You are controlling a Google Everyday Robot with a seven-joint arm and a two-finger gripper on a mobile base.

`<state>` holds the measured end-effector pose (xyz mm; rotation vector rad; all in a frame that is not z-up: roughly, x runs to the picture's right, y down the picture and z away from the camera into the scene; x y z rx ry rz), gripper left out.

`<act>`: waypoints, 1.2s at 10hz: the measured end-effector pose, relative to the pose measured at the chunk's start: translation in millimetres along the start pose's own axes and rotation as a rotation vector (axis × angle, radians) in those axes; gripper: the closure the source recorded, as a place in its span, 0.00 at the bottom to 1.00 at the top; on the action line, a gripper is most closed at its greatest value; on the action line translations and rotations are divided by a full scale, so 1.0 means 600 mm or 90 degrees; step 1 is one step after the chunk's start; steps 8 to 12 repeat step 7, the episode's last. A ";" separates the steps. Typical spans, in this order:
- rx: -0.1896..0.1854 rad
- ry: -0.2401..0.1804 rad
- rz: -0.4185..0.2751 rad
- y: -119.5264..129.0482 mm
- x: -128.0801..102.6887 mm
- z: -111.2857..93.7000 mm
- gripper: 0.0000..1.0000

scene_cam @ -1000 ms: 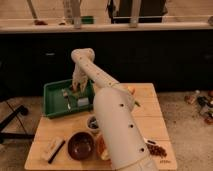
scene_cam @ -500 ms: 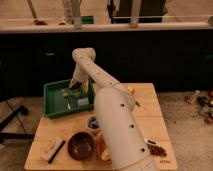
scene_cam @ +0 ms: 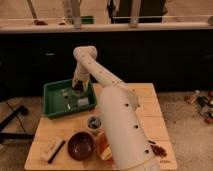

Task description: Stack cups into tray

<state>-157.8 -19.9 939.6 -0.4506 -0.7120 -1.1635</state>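
One claw (scene_cam: 77,89) hovers over tray (scene_cam: 50,107), bowl (scene_cam: 80,145) nearby.

The green rectangular tray (scene_cam: 54,107) with raised sides lies at the table's back left, a pale flat block resting inside near its right wall. The gripper (scene_cam: 77,90) hangs over the tray's right part. A small cup (scene_cam: 93,122) stands upright on the table just in front of the tray.

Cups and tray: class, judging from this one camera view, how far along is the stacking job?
Done: no cup seems to lie in the green tray. In hand: the tool hangs over the tray's right part with something dark at its tip, possibly a cup; a grip cannot be confirmed. Left: one cup sits on the wooden table by the dark-brown bowl.
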 end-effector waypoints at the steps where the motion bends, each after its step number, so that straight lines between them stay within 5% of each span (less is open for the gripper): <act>1: 0.000 0.007 -0.001 0.002 0.000 -0.011 0.42; 5: -0.002 0.036 -0.009 -0.005 -0.004 -0.065 0.40; 7: 0.000 0.048 -0.012 -0.008 -0.007 -0.085 0.25; 12: 0.000 0.048 -0.012 -0.008 -0.007 -0.085 0.25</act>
